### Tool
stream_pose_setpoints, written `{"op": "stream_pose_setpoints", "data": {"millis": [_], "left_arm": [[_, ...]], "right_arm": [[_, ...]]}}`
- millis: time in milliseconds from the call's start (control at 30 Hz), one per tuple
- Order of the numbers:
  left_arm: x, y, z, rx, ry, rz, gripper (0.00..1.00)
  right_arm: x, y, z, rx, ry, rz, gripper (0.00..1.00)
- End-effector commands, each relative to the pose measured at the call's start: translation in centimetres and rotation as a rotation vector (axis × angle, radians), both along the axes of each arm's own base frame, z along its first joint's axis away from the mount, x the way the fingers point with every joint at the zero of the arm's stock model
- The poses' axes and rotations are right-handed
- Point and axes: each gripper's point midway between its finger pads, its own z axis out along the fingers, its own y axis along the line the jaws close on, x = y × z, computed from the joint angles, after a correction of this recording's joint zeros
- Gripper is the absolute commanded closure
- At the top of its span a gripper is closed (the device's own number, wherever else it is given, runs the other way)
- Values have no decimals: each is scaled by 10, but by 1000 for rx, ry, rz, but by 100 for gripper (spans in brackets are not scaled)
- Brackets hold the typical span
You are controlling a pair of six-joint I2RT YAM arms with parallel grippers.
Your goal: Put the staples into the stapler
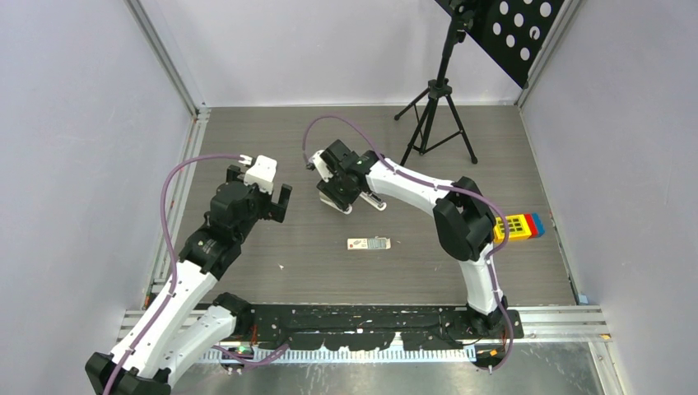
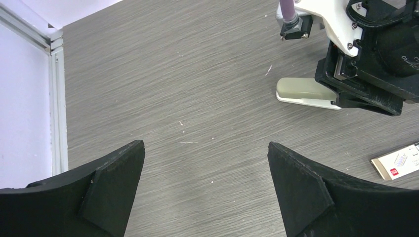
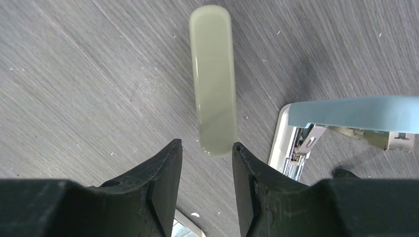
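**Right end effector** [image 3: 207,145]: The jaws are partly closed, one on each side of the near end of the pale green stapler [image 3: 213,74]. This stapler lies flat on the worktop [image 1: 329,276]. The pictures do not show whether the pads press on the body or only flank it, so it cannot be told whether the stapler is grasped. Straddling one end suits steadying or repositioning the stapler, because the long body then cannot swing sideways.

**Blue stapler** [image 3: 356,111]: It lies just beside the pale one, to its right in the right wrist view. Its cover appears raised off the base, leaving the metal channel [image 3: 299,150] exposed. That posture is the one needed to receive a strip, so this is probably the unit prepared for loading.

**Left end effector** [image 2: 205,145]: Fully released and holding nothing. It hovers over bare worktop, well to the left of both staplers. The wide jaws and free position suggest it is kept available to fetch the staples.

**Staples box** [image 1: 368,243]: It lies flat on the worktop on the near side of the staplers, between the two arms and apart from both end effectors. The reddish mark faces up. Its contents are too small to make out. Loading is not yet done.
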Motion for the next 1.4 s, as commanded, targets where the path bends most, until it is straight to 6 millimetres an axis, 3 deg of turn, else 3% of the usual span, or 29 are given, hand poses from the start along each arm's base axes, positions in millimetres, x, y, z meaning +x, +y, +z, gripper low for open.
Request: {"op": "stream_pose_setpoints", "data": {"millis": [0, 233, 500, 833, 1100, 1267, 1367], "left_arm": [[4, 4, 13, -2, -61, 18, 2], [5, 4, 10, 3, -50, 18, 3], [7, 5, 8, 10, -47, 26, 3], [8, 4, 4, 16, -33, 24, 4], [8, 4, 4, 15, -33, 23, 4], [7, 4, 5, 15, -38, 24, 4], [7, 5, 6, 13, -40, 26, 4]], "right_arm": [[11, 6, 6, -18, -55, 4, 53], [13, 6, -2, -33, -51, 12, 55], [5, 6, -23, -47, -2, 36, 78], [-1, -3, -47, -79, 26, 35, 87], [5, 5, -28, -38, -8, 28, 87], [20, 16, -4, 2, -65, 15, 86], [30, 21, 1, 8, -92, 0, 86]]}}
